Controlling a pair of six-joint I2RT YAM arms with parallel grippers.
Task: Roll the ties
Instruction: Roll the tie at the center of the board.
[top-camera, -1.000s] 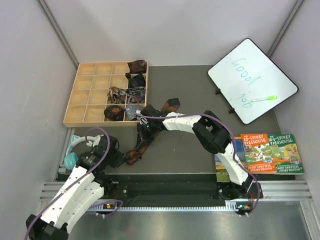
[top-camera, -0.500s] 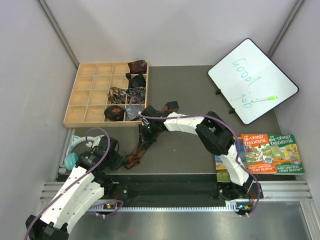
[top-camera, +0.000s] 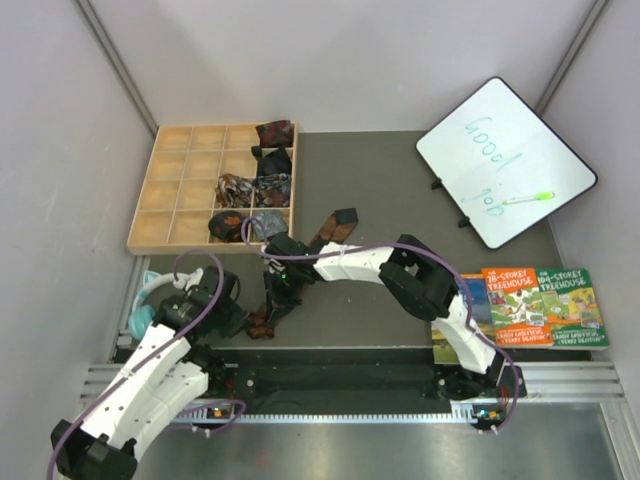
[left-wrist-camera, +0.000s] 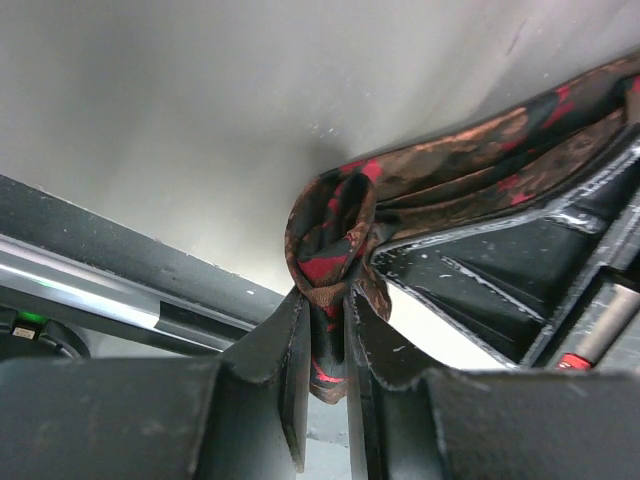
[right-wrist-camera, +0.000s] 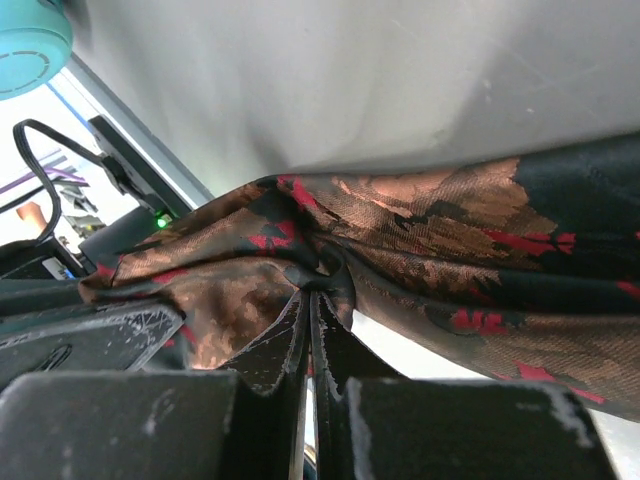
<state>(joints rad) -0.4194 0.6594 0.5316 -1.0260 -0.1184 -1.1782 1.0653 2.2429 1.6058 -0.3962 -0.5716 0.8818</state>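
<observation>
At the table's far left corner a wooden tray (top-camera: 146, 190) holds small rolled ties (top-camera: 275, 133) in its right-hand compartments. Nearer the front left edge, the left gripper (left-wrist-camera: 328, 322) has its jaws nearly together, nipping the curled end of the long dark tie (left-wrist-camera: 455, 165) with rust-orange print. The tie runs diagonally away toward the table's middle. Partway along it, the right gripper (right-wrist-camera: 310, 300) is pinched fully closed on a bunched fold of the fabric. A whiteboard (top-camera: 505, 160) sits at the far right corner.

Lab test cell, plain partition walls (top-camera: 350, 60), aluminium mounting rail (top-camera: 570, 385)
</observation>
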